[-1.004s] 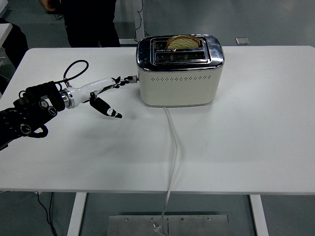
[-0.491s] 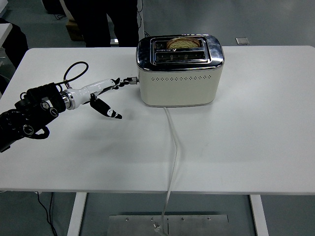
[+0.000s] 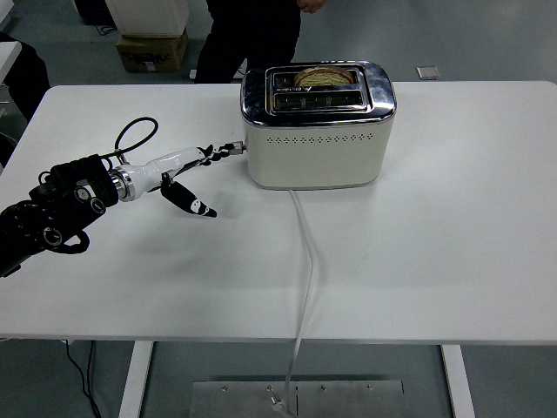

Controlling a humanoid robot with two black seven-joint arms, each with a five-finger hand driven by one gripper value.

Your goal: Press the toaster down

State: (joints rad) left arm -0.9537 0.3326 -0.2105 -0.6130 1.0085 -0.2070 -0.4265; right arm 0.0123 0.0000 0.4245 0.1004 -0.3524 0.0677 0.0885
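Note:
A cream toaster (image 3: 318, 144) with a chrome top stands at the back middle of the white table (image 3: 435, 252). A slice of bread (image 3: 326, 76) sits low in its rear slot. The toaster's lever (image 3: 233, 148) sticks out of its left end. My left hand (image 3: 202, 165) reaches in from the left with its fingers spread. Its upper fingertips (image 3: 216, 153) rest on the lever and its thumb (image 3: 193, 202) points down toward the table. It grasps nothing. The right arm is out of view.
A white power cord (image 3: 306, 261) runs from the toaster's front over the table's near edge. A person in dark clothes (image 3: 248, 35) stands behind the table. A cardboard box (image 3: 152, 48) sits on the floor at back left.
The lever and my fingertips have gone down a little. The bread has sunk lower into the slot. The person behind the table has walked to the right.

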